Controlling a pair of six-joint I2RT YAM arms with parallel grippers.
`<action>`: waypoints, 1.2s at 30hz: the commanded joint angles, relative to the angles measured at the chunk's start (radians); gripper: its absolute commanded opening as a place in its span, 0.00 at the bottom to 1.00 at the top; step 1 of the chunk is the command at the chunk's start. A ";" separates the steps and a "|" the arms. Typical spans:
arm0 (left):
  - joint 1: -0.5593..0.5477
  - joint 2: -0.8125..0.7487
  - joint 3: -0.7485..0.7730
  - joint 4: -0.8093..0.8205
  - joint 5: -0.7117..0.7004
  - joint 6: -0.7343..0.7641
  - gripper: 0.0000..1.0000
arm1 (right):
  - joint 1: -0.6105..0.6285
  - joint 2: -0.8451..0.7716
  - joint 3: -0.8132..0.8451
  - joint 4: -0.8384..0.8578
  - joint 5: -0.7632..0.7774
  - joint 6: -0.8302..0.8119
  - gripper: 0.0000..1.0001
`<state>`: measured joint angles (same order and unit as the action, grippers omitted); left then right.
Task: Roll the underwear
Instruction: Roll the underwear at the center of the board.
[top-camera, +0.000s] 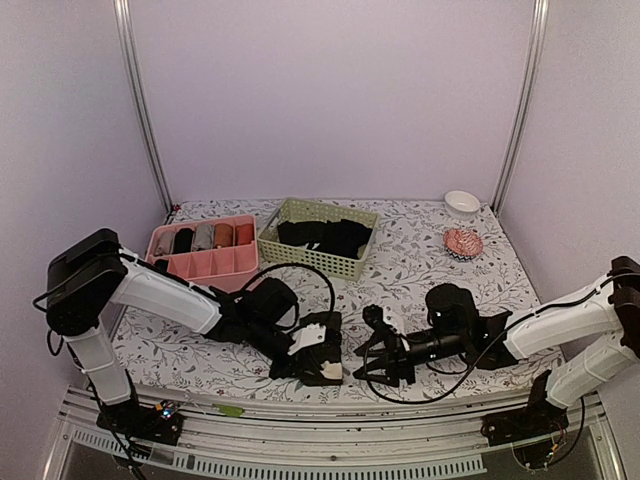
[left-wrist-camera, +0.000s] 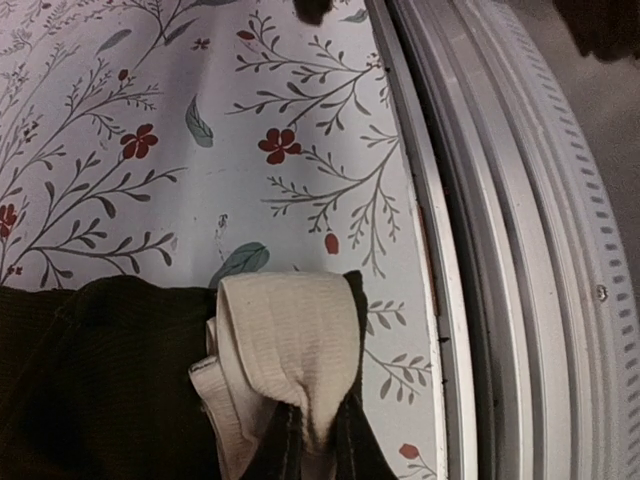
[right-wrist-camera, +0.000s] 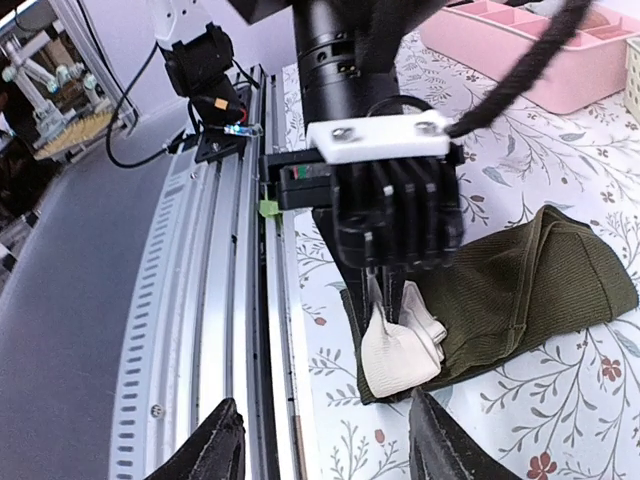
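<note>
The underwear (right-wrist-camera: 530, 285) is a dark olive-brown cloth lying on the flowered table near the front rail. Its cream waistband (left-wrist-camera: 285, 335) is bunched into a fold at the rail end and also shows in the top view (top-camera: 331, 372). My left gripper (left-wrist-camera: 312, 430) comes down on it from above and is shut on the waistband fold; it also shows in the right wrist view (right-wrist-camera: 395, 300) and the top view (top-camera: 320, 355). My right gripper (right-wrist-camera: 330, 450) is open and empty, a short way right of the underwear, pointing at it (top-camera: 372, 357).
The metal front rail (left-wrist-camera: 480, 250) runs right beside the waistband. At the back stand a pink divided tray (top-camera: 190, 262) with rolled bundles, a green basket (top-camera: 300, 255) of black garments, a white bowl (top-camera: 462, 201) and a reddish round item (top-camera: 463, 242).
</note>
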<state>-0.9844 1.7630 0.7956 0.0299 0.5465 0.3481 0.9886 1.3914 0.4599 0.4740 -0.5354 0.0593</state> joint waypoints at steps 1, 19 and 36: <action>0.048 0.074 0.042 -0.155 0.125 -0.005 0.07 | 0.068 0.070 0.047 0.018 0.164 -0.218 0.56; 0.081 0.129 0.067 -0.170 0.208 0.013 0.08 | 0.205 0.379 0.221 -0.032 0.334 -0.487 0.57; 0.090 -0.129 -0.055 -0.020 0.039 -0.055 0.43 | 0.217 0.415 0.235 -0.107 0.272 -0.398 0.00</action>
<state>-0.9066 1.7588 0.8032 -0.0532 0.7044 0.3332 1.1976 1.8095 0.7040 0.4450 -0.1890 -0.4030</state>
